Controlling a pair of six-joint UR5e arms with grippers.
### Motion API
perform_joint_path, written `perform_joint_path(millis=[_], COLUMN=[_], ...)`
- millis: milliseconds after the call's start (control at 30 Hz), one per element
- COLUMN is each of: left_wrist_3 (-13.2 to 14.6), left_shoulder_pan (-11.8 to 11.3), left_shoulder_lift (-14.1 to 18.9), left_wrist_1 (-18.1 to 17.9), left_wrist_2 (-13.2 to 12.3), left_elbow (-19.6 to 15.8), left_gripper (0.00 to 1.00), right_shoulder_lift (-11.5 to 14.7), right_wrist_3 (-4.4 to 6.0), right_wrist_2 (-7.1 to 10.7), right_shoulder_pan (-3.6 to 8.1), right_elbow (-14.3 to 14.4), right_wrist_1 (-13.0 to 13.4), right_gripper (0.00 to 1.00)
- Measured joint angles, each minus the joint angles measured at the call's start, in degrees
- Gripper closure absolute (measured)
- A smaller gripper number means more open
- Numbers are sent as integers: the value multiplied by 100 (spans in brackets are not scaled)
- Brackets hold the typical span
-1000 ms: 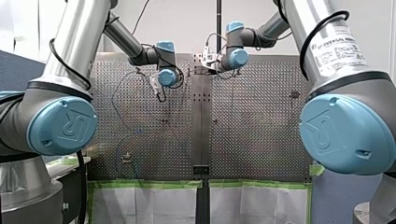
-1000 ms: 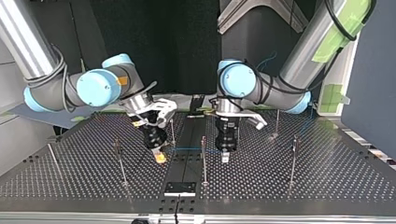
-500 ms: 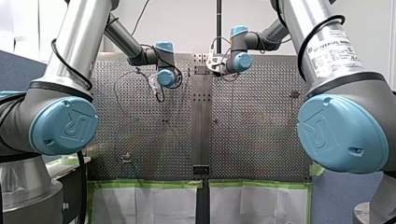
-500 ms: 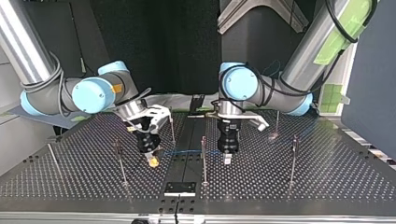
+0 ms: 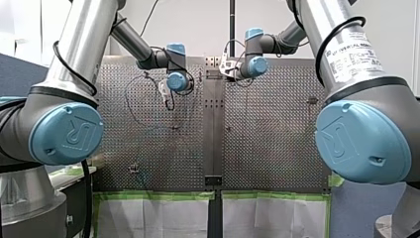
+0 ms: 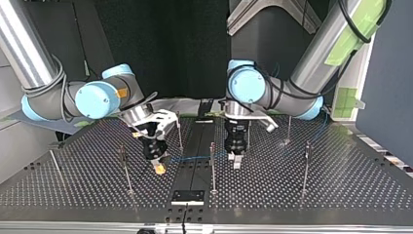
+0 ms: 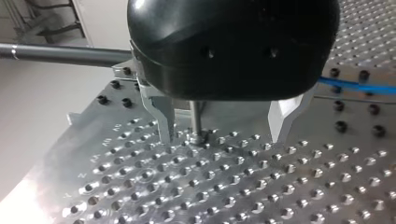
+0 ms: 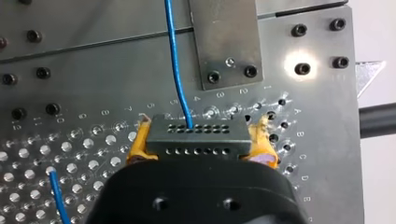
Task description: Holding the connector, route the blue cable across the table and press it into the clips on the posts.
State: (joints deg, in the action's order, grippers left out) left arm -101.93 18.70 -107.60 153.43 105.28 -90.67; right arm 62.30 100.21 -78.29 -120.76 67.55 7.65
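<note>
One dark connector (image 8: 196, 137) sits clamped between the yellow pads (image 8: 138, 146) of my right gripper (image 6: 159, 167), low over the perforated table (image 6: 302, 195). The blue cable (image 8: 175, 60) leaves its holed face and stretches toward my left gripper (image 7: 223, 137), whose metal fingers (image 7: 163, 116) stand apart, a thin post (image 7: 195, 116) between them.

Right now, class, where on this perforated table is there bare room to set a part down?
In the top view: bare table beyond the right-hand post, and between the leftmost post and its neighbour post. Crowded in the middle: both jaws, blue cable, centre post.
</note>
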Motion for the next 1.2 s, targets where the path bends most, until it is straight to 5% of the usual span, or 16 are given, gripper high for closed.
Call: perform_joint_path(millis=[400,967,1200], left_wrist_3=[89,194,401], left_shoulder_pan=[267,500,799], left_shoulder_lift=[88,875,1163], left_wrist_1=[558,344,462], left_wrist_2=[396,577,652], left_elbow=[-32,-802,-1068], left_gripper=[0,0,0], right_shoulder_lift=[-8,-12,-12], right_wrist_3=[0,0,-11], right_wrist_2=[30,30,25], right_shoulder_pan=[21,125,135], right_elbow=[0,0,2], right_wrist_1=[-14,-54,-192], right_gripper=[100,100,100])
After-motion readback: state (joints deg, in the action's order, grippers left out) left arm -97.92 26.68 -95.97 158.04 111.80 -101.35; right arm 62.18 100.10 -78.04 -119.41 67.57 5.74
